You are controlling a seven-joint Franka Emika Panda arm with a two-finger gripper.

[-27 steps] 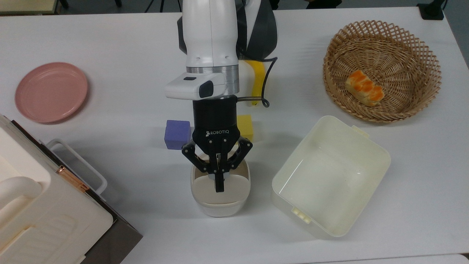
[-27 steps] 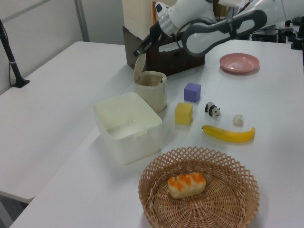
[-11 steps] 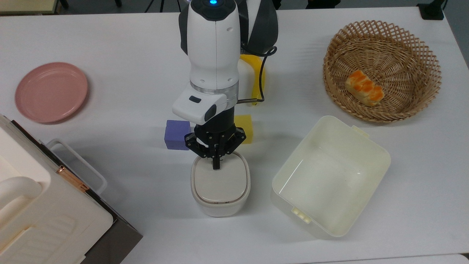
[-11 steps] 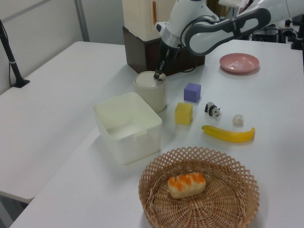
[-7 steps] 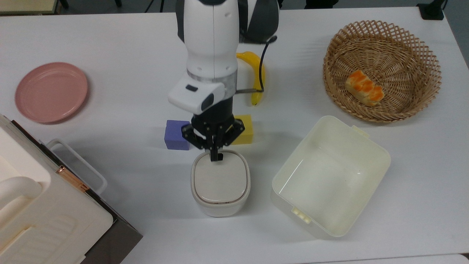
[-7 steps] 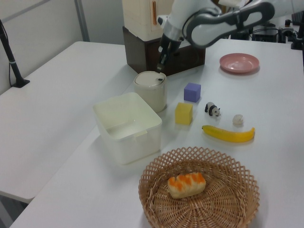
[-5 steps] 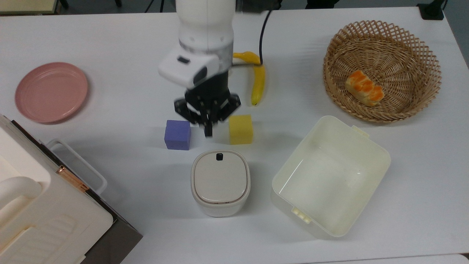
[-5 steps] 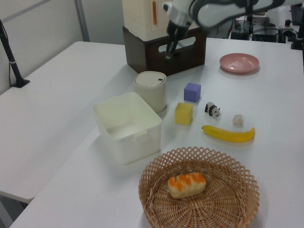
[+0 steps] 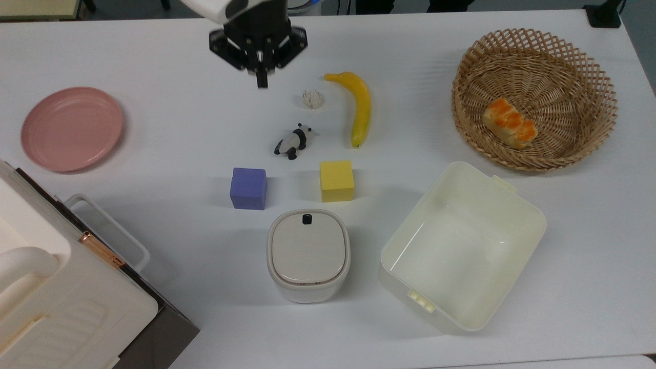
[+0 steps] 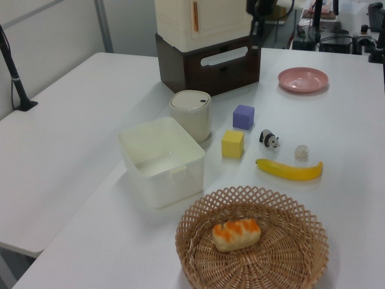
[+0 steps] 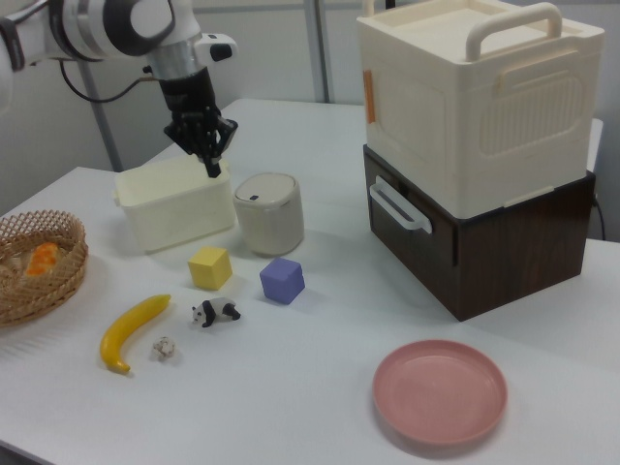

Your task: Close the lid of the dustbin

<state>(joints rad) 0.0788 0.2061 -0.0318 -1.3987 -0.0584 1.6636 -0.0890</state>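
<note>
A small white dustbin (image 9: 308,266) stands on the table (image 9: 154,128), its beige lid (image 9: 306,251) lying flat and shut on the rim, between a big cream tub (image 9: 461,246) and a large handled case (image 9: 56,297). Beyond it sit a purple cube (image 9: 248,188) and a yellow cube (image 9: 336,180). Farthest off, the gripper (image 9: 262,81) hangs in the air, fingers pressed together, holding and touching nothing.

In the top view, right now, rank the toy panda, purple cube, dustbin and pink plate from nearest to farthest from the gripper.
Measured from the gripper:
1. Toy panda, just below it.
2. Purple cube, further down.
3. Dustbin and pink plate, bottom centre and far left: too close to call.
</note>
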